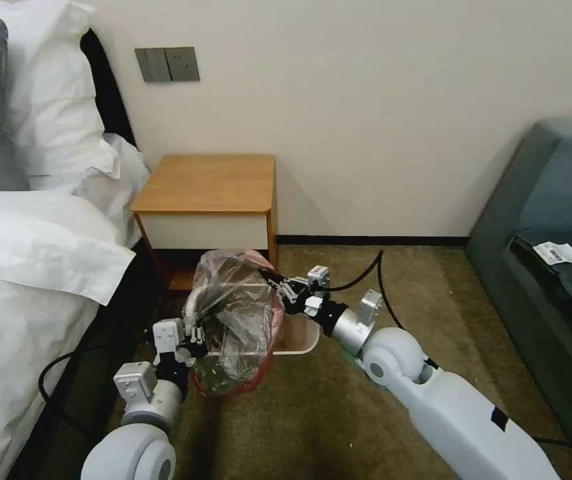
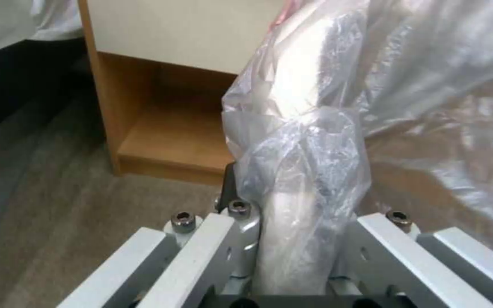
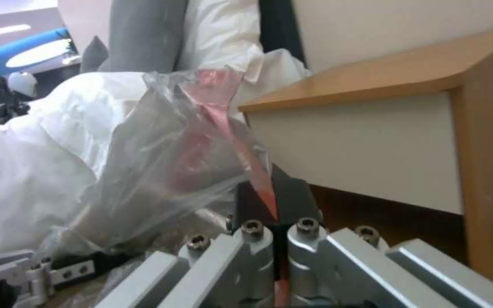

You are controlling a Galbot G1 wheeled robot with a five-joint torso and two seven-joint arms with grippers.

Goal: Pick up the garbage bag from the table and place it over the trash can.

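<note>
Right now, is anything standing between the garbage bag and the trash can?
Nothing visible does. Left gripper and right gripper are both shut on the garbage bag, spread directly over the trash can, in front of the nightstand.

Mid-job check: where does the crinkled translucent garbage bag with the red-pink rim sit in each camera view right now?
Head view: the crinkled translucent garbage bag hangs stretched between left gripper and right gripper, over the cream plastic trash can.
Left wrist view: bag bunched between the fingers.
Right wrist view: bag, pink rim pinched.
Shared landmark: the orange-brown wooden nightstand table.
</note>
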